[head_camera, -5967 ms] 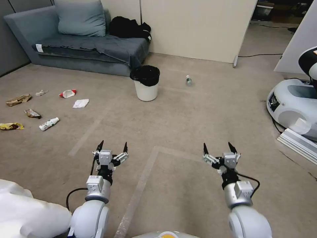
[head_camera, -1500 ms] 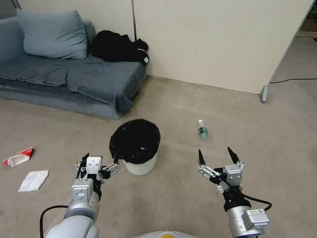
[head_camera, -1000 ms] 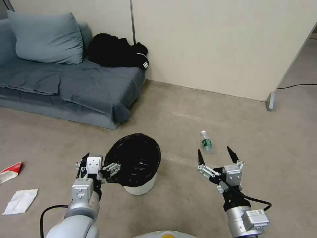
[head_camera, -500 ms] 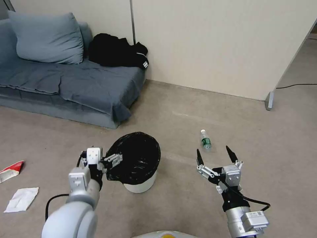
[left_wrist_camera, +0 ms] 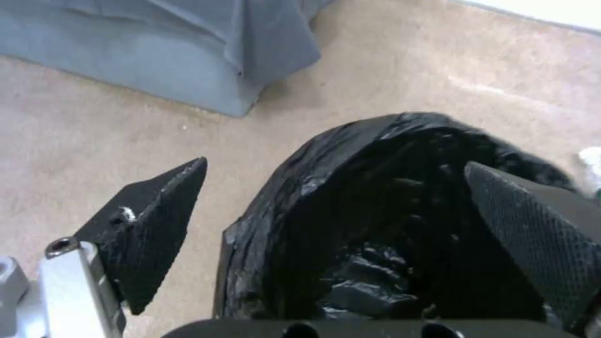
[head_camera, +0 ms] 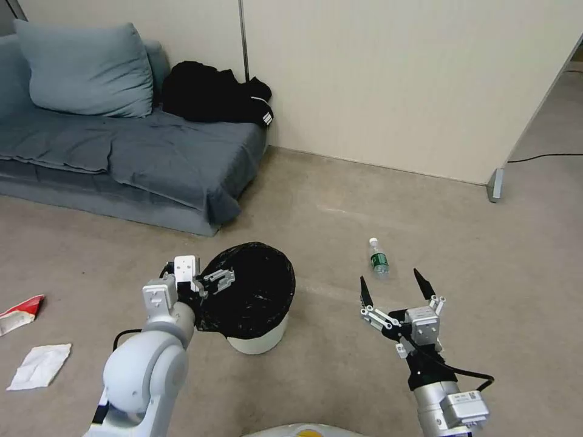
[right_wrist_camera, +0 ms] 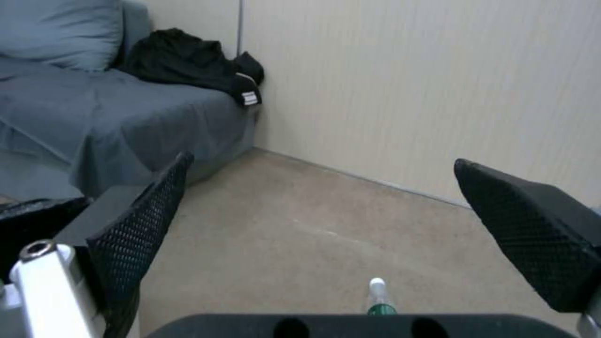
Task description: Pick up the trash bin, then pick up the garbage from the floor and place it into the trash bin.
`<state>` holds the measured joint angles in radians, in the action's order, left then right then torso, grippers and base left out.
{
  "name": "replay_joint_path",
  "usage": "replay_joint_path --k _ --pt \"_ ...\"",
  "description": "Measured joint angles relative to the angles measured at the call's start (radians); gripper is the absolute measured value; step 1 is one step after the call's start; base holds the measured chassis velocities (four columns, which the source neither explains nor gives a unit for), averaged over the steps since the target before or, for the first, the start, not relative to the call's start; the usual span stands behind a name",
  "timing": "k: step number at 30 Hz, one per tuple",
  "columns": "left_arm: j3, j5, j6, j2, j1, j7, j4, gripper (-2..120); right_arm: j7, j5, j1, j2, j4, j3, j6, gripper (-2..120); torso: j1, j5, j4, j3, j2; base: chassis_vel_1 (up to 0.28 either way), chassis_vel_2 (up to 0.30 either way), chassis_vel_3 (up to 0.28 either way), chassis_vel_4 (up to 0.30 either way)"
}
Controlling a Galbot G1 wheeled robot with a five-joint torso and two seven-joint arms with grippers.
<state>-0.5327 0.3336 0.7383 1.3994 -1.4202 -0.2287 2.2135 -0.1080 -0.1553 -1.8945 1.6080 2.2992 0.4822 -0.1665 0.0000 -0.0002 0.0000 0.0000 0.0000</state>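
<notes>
The trash bin [head_camera: 258,341] is a small white bucket with a black bag [left_wrist_camera: 375,197] folded over its rim, standing on the floor just ahead of me. My left gripper [head_camera: 206,284] is open at the bin's left rim. In the left wrist view one finger [left_wrist_camera: 157,220] sits outside the rim and the other over the bag's inside. A small bottle [head_camera: 379,261] with a green label lies right of the bin, and is also seen between the right fingers [right_wrist_camera: 377,300]. My right gripper [head_camera: 392,285] hangs open and empty just short of it. A red-white wrapper [head_camera: 18,305] and white tissue [head_camera: 39,366] lie far left.
A grey-blue sofa [head_camera: 121,158] with a pillow [head_camera: 82,70] and black clothes [head_camera: 215,94] stands behind the bin. A beige partition wall [head_camera: 395,85] runs behind the bottle, its foot [head_camera: 496,185] at the right with a cable beyond. Bare carpet lies around me.
The robot has driven up close to the bin. In the last half second my left gripper moved down and pushed forward onto the bin's left rim. The right gripper barely shifted.
</notes>
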Motion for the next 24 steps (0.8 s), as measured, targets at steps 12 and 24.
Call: replay_joint_path --k 12,24 --pt "0.001 -0.077 -0.001 -0.008 0.070 -0.017 -0.117 100 -0.004 -0.006 0.003 0.000 -0.011 0.004 -0.001 100 0.000 0.0002 0.0000 0.000 0.000 0.000 0.000 0.000 0.000" --pt "0.028 -0.071 -0.002 0.011 0.086 -0.023 -0.196 97 -0.012 -0.016 0.003 0.000 -0.011 0.002 -0.003 100 0.000 0.0002 0.0000 0.000 0.000 0.000 0.000 0.000 0.000"
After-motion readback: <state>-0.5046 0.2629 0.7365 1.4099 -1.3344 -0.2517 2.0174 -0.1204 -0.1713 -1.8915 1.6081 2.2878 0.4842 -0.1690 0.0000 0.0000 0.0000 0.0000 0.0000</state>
